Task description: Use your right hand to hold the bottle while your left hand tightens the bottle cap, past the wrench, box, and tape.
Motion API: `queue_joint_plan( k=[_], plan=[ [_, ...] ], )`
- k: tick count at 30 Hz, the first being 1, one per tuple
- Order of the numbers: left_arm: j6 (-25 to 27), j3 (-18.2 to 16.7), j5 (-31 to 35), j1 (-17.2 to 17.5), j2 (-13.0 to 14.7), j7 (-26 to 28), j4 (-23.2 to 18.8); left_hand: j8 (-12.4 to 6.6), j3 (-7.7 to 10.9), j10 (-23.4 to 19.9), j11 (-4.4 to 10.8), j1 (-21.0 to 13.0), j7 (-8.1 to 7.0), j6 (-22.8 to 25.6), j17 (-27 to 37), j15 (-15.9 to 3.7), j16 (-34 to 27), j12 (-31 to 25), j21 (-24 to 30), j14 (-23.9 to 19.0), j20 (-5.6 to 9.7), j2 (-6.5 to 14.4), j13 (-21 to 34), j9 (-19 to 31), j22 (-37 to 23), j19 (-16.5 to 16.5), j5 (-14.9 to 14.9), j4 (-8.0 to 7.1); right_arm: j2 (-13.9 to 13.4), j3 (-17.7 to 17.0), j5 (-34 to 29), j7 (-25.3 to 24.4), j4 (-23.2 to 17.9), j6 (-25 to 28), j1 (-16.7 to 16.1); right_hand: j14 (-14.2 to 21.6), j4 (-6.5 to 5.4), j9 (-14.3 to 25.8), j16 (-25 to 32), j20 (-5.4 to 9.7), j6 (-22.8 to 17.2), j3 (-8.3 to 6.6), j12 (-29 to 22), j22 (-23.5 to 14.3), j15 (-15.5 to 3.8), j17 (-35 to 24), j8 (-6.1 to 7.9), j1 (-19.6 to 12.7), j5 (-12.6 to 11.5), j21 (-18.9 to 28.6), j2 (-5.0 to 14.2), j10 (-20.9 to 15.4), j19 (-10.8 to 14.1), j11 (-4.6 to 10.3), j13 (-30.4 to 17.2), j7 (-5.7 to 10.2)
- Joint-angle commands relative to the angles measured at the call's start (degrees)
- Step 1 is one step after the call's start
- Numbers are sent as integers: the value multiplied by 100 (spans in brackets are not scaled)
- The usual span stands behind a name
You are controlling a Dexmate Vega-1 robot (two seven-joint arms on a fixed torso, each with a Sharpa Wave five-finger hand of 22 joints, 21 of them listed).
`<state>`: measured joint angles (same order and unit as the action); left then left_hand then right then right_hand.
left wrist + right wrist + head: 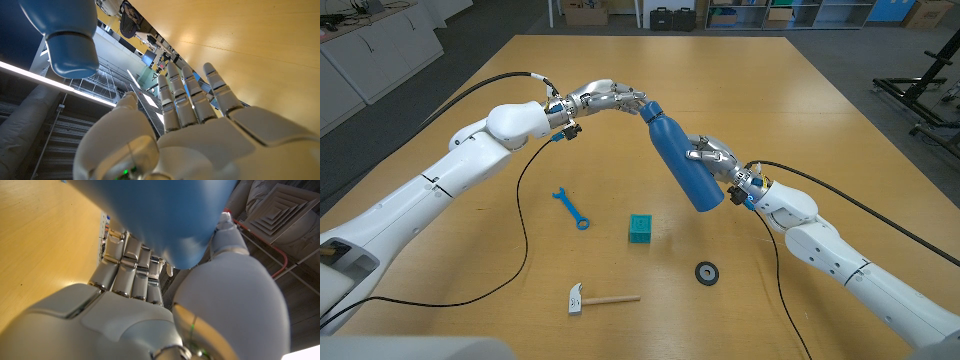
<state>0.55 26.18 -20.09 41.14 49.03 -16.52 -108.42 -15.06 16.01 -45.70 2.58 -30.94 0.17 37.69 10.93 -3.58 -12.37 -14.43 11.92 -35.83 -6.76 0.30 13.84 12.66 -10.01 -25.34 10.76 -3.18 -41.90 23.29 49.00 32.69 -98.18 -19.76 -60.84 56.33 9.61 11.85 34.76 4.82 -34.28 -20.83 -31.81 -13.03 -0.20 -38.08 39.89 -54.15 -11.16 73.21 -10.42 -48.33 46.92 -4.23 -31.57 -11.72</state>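
- Head view: the blue bottle (678,158) is held off the table (790,110) at the centre of the frame, tilted, with its cap (650,108) toward the upper left and its base toward the lower right.
- The bottle's lower body is gripped by the right hand (712,159), just right of centre, with the fingers wrapped round it.
- The left hand (605,97) is seen at upper centre, its fingertips at or just beside the cap; whether they touch it cannot be told from this view.
- Lower in the frame, a blue wrench (571,209) lies left of centre, a teal box (639,229) sits near the middle, a black tape (706,272) roll lies to its lower right, and a hammer (600,298) lies at lower centre.
- Left wrist view: the left hand (200,135) is seen with its fingers (192,100) straight and apart, nothing held between them.
- The cap (72,50) is seen at the upper left, apart from the fingers, with the bottle (55,15) above it.
- Right wrist view: the bottle (155,217) is seen across the upper part, clasped by the right hand (150,310) between curled fingers (132,270) and the thumb.
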Motion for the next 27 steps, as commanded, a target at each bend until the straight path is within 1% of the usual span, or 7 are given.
queue_joint_plan(
  k=[1,6,12,14,16,22,27],
  plan=[
    [142,62,-663,-32,-192,-305,146,18,59,-112,-119,72,54,-34,11,-157,-14,-51,-54,-38,30,150,36,20,-19,103,-2,-46,-31,20,-116,-100,-84,-5,-18,853,-57,35,-5,825,-1550,-162,2,-8,-1185,-17,102,-1579,-35,28,1611,-1387,49,1369,-35,1468],
    [58,-30,-836,118,-179,-205,33,70,65,-146,-241,179,153,-168,16,-119,2,-64,-70,-37,2,218,56,30,-21,153,-12,-81,-51,22,-165,-193,-112,28,-27,848,-56,35,-12,825,-1545,-164,3,-3,-1186,-20,99,-1579,-34,31,1610,-1386,46,1375,-46,1474],
    [51,-54,-675,90,57,-227,-177,51,92,-36,-144,217,121,-145,8,-171,55,-22,-103,47,20,247,83,47,-20,260,-2,-48,-79,22,-232,-264,-134,25,-38,843,-56,35,-21,825,-1543,-167,-2,2,-1187,-23,97,-1578,-33,33,1608,-1405,40,1376,-56,1477],
    [-97,80,-487,-136,169,-608,-121,137,-43,246,-136,240,86,-390,-8,-91,115,89,-106,181,-119,-194,110,32,-14,326,-37,161,-83,25,-237,-271,-139,26,-35,844,-57,35,-24,825,-1539,-168,0,5,-1185,-25,95,-1575,-33,34,1607,-1398,37,1381,-65,1473],
    [-255,180,-343,-307,229,-902,-48,224,-72,504,-69,179,8,-676,-14,-44,190,183,-129,475,-232,-400,130,40,-14,456,-31,332,-82,31,-243,-279,-136,33,-25,840,-56,35,-28,825,-1543,-169,4,7,-1185,-27,95,-1574,-32,34,1606,-1406,34,1374,-58,1469],
    [-686,286,-282,-524,241,-1425,236,369,-83,1267,-97,-53,-248,-1340,-12,155,200,365,-149,930,-443,-743,158,63,-8,765,-51,723,-96,41,-243,-323,-140,84,-19,839,-60,36,-34,825,-1541,-171,8,12,-1184,-31,93,-1569,-31,37,1607,-1395,30,1375,-74,1471],
    [-890,253,-459,-510,201,-1596,433,394,-98,1499,-87,-73,-248,-1564,-8,161,213,375,-148,1135,-514,-815,165,71,-7,847,-40,809,-108,41,-243,-361,-138,107,-32,841,-65,36,-41,824,-1541,-174,22,17,-1185,-39,92,-1562,-30,43,1614,-1400,25,1377,-68,1468]
  ],
)
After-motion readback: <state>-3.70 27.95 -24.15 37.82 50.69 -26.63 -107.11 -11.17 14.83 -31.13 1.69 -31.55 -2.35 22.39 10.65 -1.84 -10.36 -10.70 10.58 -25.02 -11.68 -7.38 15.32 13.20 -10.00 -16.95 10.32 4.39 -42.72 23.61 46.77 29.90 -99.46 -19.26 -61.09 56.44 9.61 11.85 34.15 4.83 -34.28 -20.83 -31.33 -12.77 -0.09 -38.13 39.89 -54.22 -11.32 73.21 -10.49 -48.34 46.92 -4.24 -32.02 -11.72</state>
